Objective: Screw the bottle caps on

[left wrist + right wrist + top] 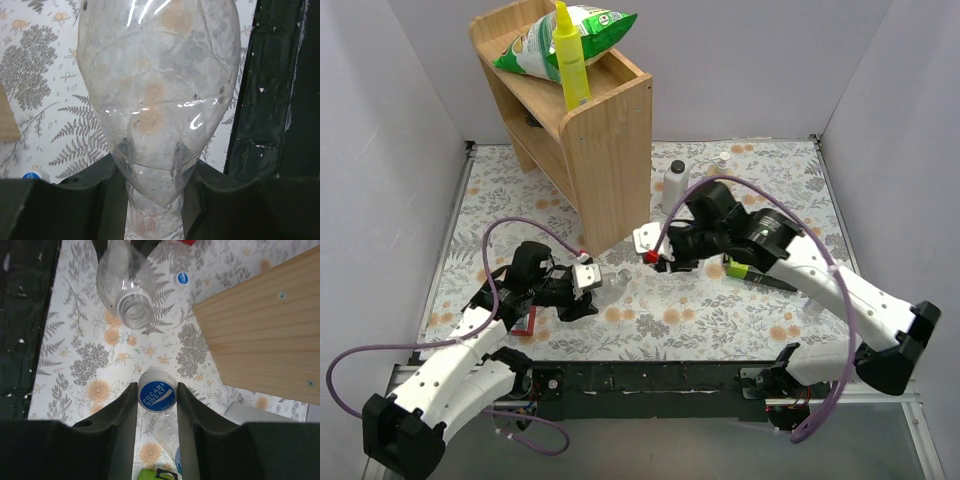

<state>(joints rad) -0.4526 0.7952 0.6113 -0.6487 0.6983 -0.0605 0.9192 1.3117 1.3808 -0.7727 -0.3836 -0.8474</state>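
My left gripper (582, 288) is shut on the plain clear bottle (590, 276), which has no cap. In the left wrist view the bottle (155, 100) fills the frame between my fingers (75, 200). My right gripper (656, 256) is shut on a white cap with a blue printed top (157, 391), held above the table. The bottle's open neck (133, 310) points toward it, a short way off. A second small blue cap (183, 278) lies on the table and also shows in the left wrist view (32, 175). A clear bottle part with some blue (169, 432) lies under my right gripper, mostly hidden.
A wooden shelf (590, 130) stands at the back left with a green bag (565, 40) and a yellow bottle (572, 60). An opaque white bottle (675, 185) and a cream bottle (723, 160) stand behind the right arm. A green tool (738, 268) and a red object (525, 325) lie on the table.
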